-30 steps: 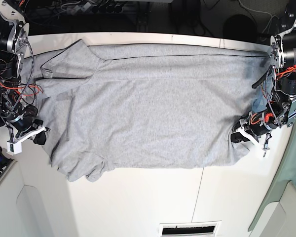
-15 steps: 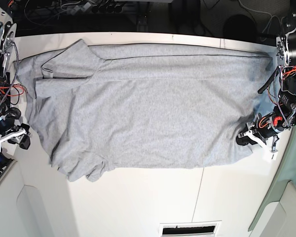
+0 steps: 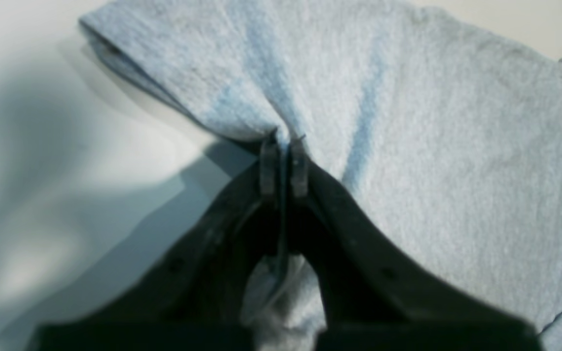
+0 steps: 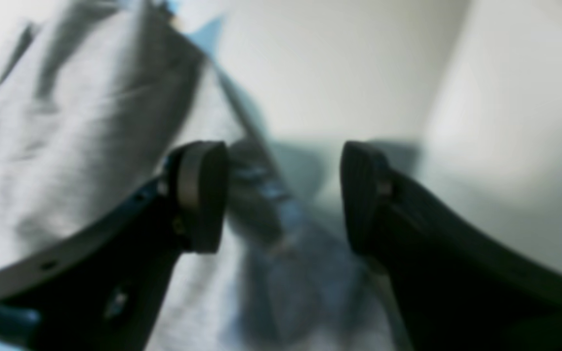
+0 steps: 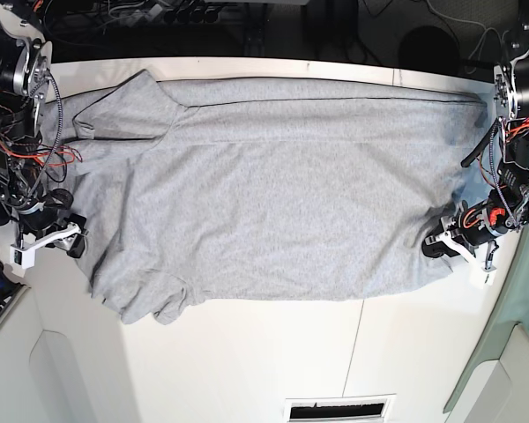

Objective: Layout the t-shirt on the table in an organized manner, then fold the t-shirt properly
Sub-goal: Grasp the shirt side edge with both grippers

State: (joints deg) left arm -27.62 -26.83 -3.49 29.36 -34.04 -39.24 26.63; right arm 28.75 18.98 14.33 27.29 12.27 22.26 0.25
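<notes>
A large white smooth table (image 5: 247, 361) holds a heather-grey cotton t-shirt (image 5: 264, 194) spread flat across its far half. At three o'clock, the left gripper (image 3: 283, 163) is pinching the shirt's edge. At nine o'clock, the right gripper (image 4: 283, 195) hangs spread, empty.

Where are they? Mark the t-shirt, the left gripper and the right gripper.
t-shirt (image 5: 273, 185), base view, middle of the spread body.
left gripper (image 3: 284, 163), left wrist view, closed tips pinching the cloth edge.
right gripper (image 4: 283, 195), right wrist view, gap between parted tips.
</notes>
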